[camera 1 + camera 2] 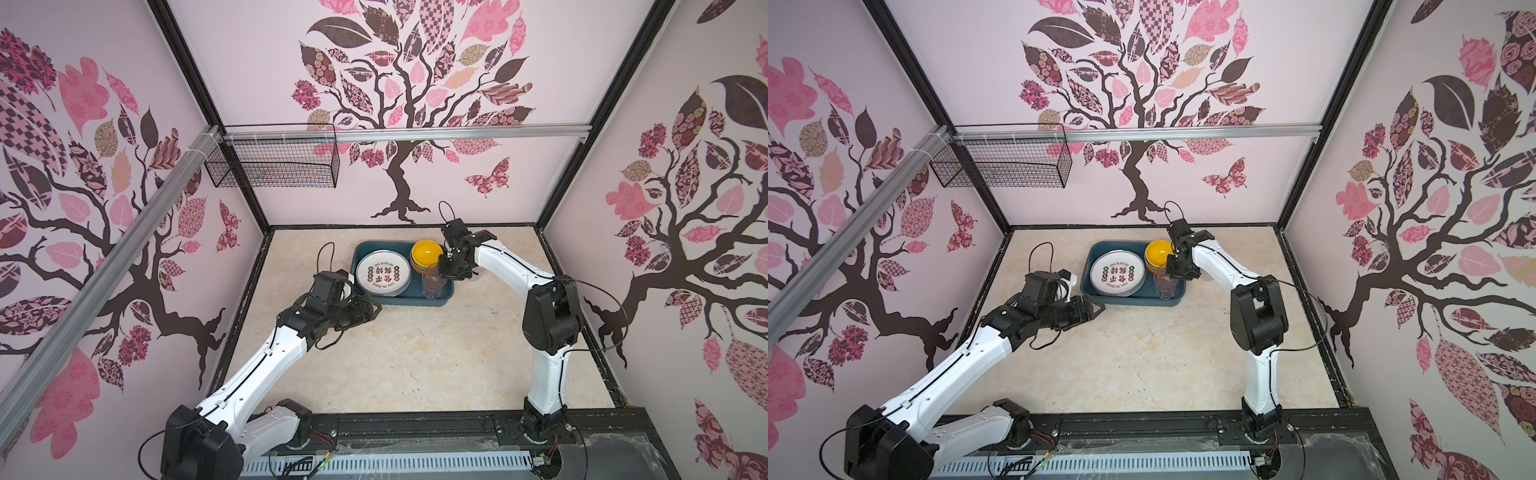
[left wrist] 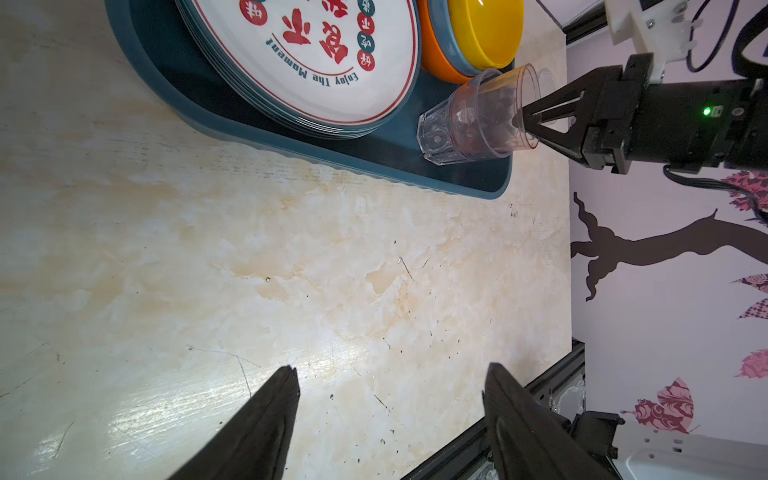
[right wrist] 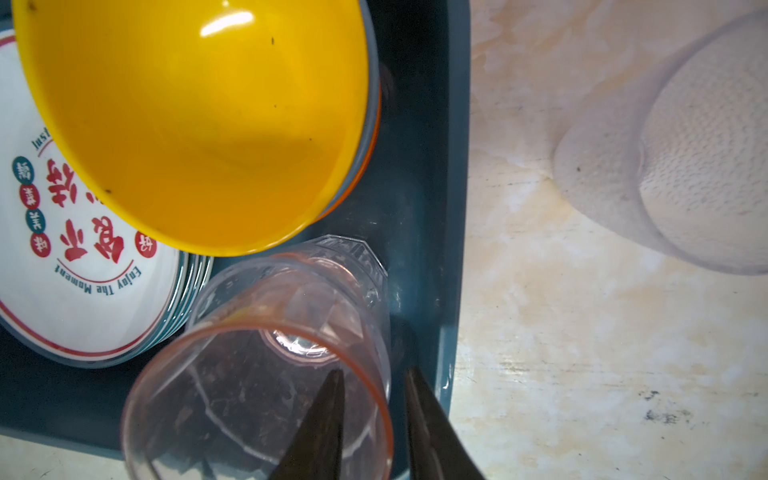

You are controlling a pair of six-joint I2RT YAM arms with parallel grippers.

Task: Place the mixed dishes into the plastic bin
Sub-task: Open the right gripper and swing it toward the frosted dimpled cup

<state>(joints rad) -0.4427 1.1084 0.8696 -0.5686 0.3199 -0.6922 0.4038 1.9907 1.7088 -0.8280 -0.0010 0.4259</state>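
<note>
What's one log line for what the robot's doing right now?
left gripper: open, empty | right gripper: open, fingers astride pink cup rim | pink cup: upright in bin | clear cup: on table outside bin

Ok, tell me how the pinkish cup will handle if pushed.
The pinkish cup looks like thin see-through plastic, so probably light and easily shoved. Tall and narrow, nested in a clear cup, it may tip. Smooth wall, likely slippery.

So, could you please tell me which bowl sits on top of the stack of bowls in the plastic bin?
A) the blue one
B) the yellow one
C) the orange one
B: the yellow bowl lies uppermost, nested in the blue bowl, which sits in the orange bowl, all inside the plastic bin.
</note>
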